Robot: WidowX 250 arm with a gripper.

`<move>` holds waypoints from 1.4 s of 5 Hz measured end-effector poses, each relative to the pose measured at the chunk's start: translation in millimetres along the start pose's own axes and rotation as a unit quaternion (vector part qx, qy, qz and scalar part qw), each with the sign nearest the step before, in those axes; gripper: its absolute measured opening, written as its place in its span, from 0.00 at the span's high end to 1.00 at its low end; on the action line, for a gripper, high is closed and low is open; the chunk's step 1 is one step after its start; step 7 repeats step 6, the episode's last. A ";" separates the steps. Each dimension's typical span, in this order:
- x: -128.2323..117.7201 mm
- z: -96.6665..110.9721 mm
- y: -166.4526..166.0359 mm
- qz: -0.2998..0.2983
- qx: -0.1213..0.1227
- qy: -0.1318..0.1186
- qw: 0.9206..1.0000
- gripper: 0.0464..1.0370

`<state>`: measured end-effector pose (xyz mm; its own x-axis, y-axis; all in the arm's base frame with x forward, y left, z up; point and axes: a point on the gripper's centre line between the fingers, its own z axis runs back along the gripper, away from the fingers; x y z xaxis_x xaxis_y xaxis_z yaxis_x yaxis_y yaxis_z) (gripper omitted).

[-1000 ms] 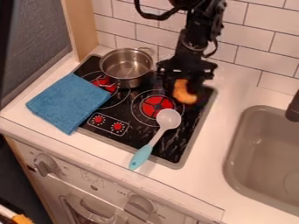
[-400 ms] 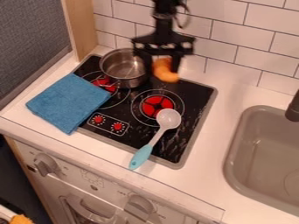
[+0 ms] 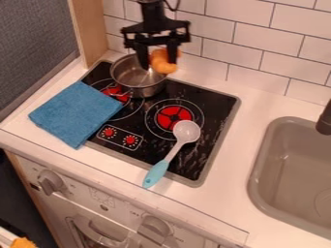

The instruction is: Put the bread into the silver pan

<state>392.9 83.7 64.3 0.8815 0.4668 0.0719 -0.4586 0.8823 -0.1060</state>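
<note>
**Claw [image 3: 157,64] Grips Curved Bread [image 3: 163,65] Above Silver Pan [image 3: 145,89]**

The claw is clamped on the curved, orange-brown bread, which sits between its two fingers with one end poking out below them toward the camera. Directly beneath the claw stands the silver pan, upright on the black cooktop [image 3: 218,99]; in the camera view the bread overlaps the far right part of its rim. It is in the grasp, not resting in the pan.

Down and to the left of the claw, a folded blue cloth [image 3: 76,114] lies partly on the cooktop and partly on the white counter [image 3: 229,193]. Below the claw and slightly right is a red burner [image 3: 174,116]. Farther down in the same direction rests a white spoon with a teal handle [image 3: 173,150], its bowl toward the burner and its handle end reaching past the cooktop's near edge.

Well apart from the claw, at lower right, is the gray sink [image 3: 291,155], with a dark faucet [image 3: 325,121] at its edge. White wall tiles [image 3: 259,43] rise behind the claw, and a wooden panel [image 3: 92,34] stands to its left.
</note>
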 end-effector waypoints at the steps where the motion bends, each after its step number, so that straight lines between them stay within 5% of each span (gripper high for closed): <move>1: 4.4 3.3 9.0 -0.013 0.010 -0.005 1.000 0.39; 2: 5.6 4.1 13.5 -0.024 0.036 -0.010 0.999 0.32; 3: 4.1 4.7 14.1 -0.032 0.042 -0.006 0.999 0.06; 4: -0.2 3.4 4.5 -0.070 0.060 -0.002 0.996 0.03; 6: -11.8 39.9 -15.7 -0.162 0.038 -0.044 0.985 0.04; 7: -11.8 39.9 -15.7 -0.162 0.038 -0.044 0.985 0.04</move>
